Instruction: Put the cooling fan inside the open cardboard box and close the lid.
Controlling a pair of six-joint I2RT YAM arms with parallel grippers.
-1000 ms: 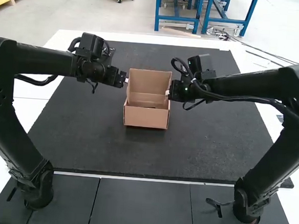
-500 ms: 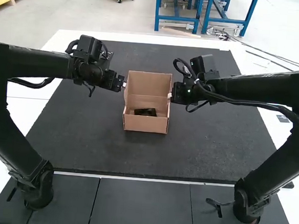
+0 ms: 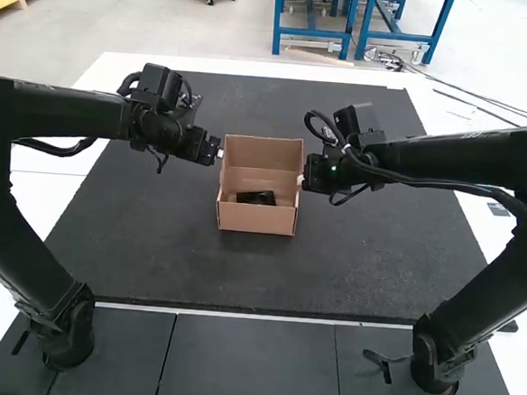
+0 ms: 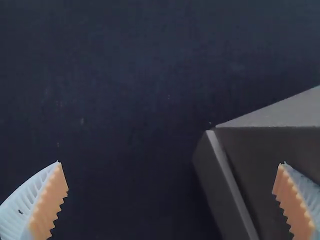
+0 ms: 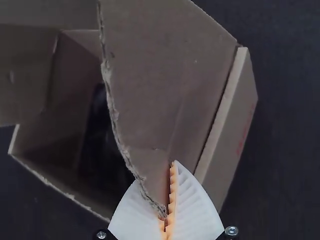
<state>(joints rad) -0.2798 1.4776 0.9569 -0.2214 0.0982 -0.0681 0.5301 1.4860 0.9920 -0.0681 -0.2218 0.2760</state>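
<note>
Right gripper (image 5: 169,172): ribbed white fingers pressed together, clamped on the lower edge of a cardboard flap (image 5: 165,90) with a ragged, torn side. That flap rises from the right wall of the cardboard box (image 3: 257,211) and leans partly over the opening. In the high view this gripper sits at about 3 o'clock of the box, touching its right rim. Left gripper (image 4: 170,166): spread wide, orange pads facing each other, nothing between them but the dark mat (image 3: 152,235) and one corner of the box. In the high view it hovers at about 10 o'clock of the box, just beside the far left corner; whether it touches the cardboard I cannot tell. Box stands upright near the middle of the mat, top open, far panel standing up. Cooling fan (image 3: 255,197): dark shape lying on the box floor, inside the walls; in the right wrist view it is a dim black mass down in the box, details not legible. Lid not yet closed.
</note>
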